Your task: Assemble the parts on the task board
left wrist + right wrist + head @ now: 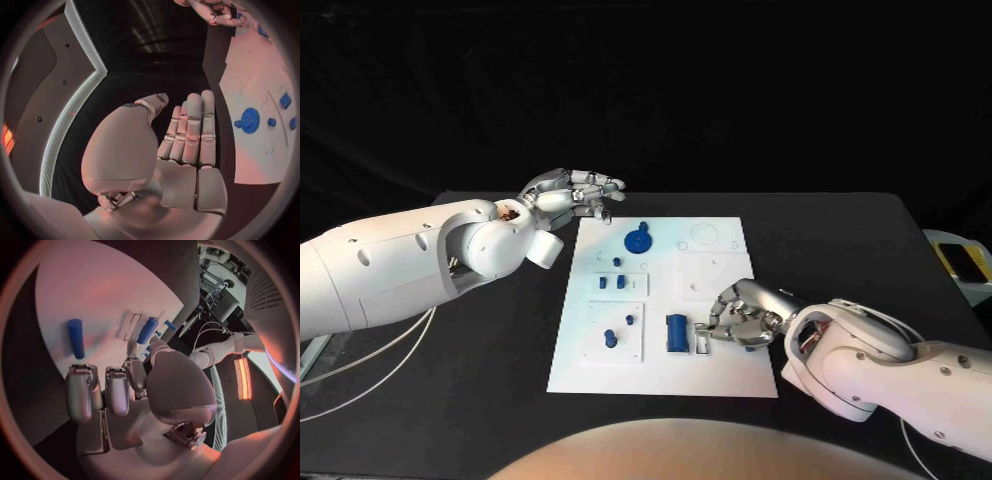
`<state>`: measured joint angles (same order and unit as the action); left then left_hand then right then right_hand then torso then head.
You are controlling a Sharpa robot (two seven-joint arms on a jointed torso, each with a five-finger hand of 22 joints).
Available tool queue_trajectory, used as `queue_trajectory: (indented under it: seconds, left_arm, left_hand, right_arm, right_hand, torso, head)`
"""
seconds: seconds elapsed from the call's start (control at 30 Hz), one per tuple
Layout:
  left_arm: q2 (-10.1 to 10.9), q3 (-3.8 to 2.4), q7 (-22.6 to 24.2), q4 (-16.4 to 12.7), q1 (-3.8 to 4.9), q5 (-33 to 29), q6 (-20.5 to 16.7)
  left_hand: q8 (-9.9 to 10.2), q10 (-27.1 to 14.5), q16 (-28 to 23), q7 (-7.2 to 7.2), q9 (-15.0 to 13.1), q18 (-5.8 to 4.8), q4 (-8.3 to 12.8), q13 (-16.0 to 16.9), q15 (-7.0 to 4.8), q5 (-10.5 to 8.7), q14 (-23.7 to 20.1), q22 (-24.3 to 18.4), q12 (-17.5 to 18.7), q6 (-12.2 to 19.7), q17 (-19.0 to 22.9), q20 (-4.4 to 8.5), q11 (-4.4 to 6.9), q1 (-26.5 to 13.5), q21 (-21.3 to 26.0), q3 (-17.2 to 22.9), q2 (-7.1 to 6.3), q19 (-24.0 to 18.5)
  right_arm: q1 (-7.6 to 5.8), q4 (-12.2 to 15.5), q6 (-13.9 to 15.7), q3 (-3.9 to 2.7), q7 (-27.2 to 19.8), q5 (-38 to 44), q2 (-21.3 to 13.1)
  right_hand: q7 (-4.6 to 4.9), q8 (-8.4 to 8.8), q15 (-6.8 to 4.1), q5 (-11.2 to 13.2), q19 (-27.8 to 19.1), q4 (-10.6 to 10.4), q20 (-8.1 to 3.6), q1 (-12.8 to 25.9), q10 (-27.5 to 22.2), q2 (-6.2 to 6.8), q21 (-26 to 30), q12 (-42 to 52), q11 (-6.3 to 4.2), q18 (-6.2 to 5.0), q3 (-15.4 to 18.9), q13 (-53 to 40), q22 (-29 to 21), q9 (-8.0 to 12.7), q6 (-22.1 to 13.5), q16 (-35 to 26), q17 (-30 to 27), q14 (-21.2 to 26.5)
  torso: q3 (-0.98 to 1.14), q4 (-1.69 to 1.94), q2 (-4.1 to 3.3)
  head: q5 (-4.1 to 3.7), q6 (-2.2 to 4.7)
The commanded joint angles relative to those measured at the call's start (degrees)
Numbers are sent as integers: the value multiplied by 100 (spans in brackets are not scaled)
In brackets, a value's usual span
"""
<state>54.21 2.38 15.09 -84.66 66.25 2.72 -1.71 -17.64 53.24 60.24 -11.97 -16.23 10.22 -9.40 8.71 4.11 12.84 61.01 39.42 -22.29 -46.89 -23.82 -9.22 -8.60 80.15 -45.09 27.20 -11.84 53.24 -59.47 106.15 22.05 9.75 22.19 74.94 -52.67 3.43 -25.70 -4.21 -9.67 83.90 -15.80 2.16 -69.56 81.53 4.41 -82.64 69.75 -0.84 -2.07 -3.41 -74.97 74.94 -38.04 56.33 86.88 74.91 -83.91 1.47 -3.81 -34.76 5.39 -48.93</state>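
1. Two hands are working around the white task board [668,375], which lies flat in the middle of the black table [848,230].
2. My right hand [740,320] sits over the board's near right part, fingers curled in beside the tall blue cylinder [676,331]. Whether it pinches anything I cannot tell; nothing shows plainly between the fingers.
3. My left hand [574,190] hovers at the board's far left corner, just off the edge. In its wrist view the fingers [190,135] lie straight and side by side, with nothing in them.
4. I judge the step in hand to be taking up the small blue piece beside the cylinder. To do it well I would come in slowly, close on its sides squarely, and lift straight so it neither tips nor drags on the board.
5. Count of blue parts I can make out from the head view: one gear [638,240] at the far end, one tall cylinder, and about six smaller pieces [610,283] in the left squares; some are too small to separate with certainty.
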Motion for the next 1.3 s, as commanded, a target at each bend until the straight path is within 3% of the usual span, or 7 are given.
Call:
queue_trajectory:
  seconds: [0.03,0.23,0.5,0.63,0.87,1.27,1.3]
  left_arm:
    - [3,0,41,-14,3,-28,120]
    - [4,3,53,-12,2,-28,157]
    - [-4,7,62,-10,1,-26,177]
    - [-6,7,62,-8,0,-22,181]
    - [-6,8,54,-7,-1,-20,191]
    - [5,8,38,-10,-1,-20,178]
    - [5,8,37,-10,-1,-20,177]
  left_hand:
    - [-37,-38,39,-67,-8,32,-29,10,-8,14,-32,-9,-24,32,0,-16,3,22,36,16,44,40]
    - [-40,-42,39,-67,-8,31,-34,9,-7,11,-34,-11,-28,35,0,-17,2,18,39,8,35,41]
    - [-40,-42,39,-67,-8,31,-34,9,-7,11,-34,-11,-28,35,0,-17,2,18,39,8,35,41]
    - [-40,-42,39,-67,-8,31,-34,9,-7,11,-34,-11,-28,35,0,-17,2,18,39,8,35,41]
    - [-40,-42,39,-67,-8,31,-34,9,-7,11,-34,-11,-28,35,0,-17,2,18,39,8,35,41]
    - [-48,-47,40,-66,-8,30,-42,9,-6,11,-36,-16,-37,39,0,-17,2,18,45,2,32,44]
    - [-48,-47,40,-66,-8,30,-42,9,-6,11,-36,-16,-37,39,0,-17,2,18,45,2,32,44]
  right_arm:
    - [-78,73,324,-7,-213,51,-258]
    - [-114,64,310,3,-124,273,-647]
    - [69,70,447,34,97,660,-905]
    - [182,60,447,43,273,852,-904]
    - [296,6,416,47,426,971,-794]
    - [417,-88,380,48,455,1001,-576]
    - [426,-109,362,48,472,1020,-548]
  right_hand:
    - [15,30,1,74,310,23,-4,-99,-23,21,-2,-21,18,49,-9,-26,1296,10,-22,17,680,-452]
    - [17,42,5,99,322,36,0,-172,-37,62,-35,-49,21,56,-8,-10,1305,16,-21,23,699,-455]
    - [35,93,15,-28,326,9,9,-271,-61,71,-48,-92,35,59,-33,12,1309,43,-45,28,718,-458]
    - [36,96,16,-32,324,7,10,-276,-63,70,-43,-97,35,58,-36,15,1308,46,-47,25,708,-456]
    - [37,98,16,-34,320,2,10,-273,-68,73,-34,-108,36,56,-34,22,1305,47,-46,22,700,-454]
    - [37,102,18,-41,316,-4,12,-282,-71,81,-25,-115,38,54,-33,26,1303,50,-40,17,689,-452]
    - [34,104,19,-47,315,-1,13,-306,-71,83,-22,-116,36,53,-41,26,1302,53,-34,16,688,-451]
  torso:
    - [-14,-9,5]
    - [-17,-24,4]
    - [-18,-19,2]
    - [-14,-17,3]
    - [-26,-10,-3]
    - [-22,-15,0]
    - [-20,-19,0]
  head:
    - [-69,26]
    - [-133,37]
    - [-139,37]
    - [-130,34]
    - [-138,29]
    - [-86,4]
    - [-48,-5]
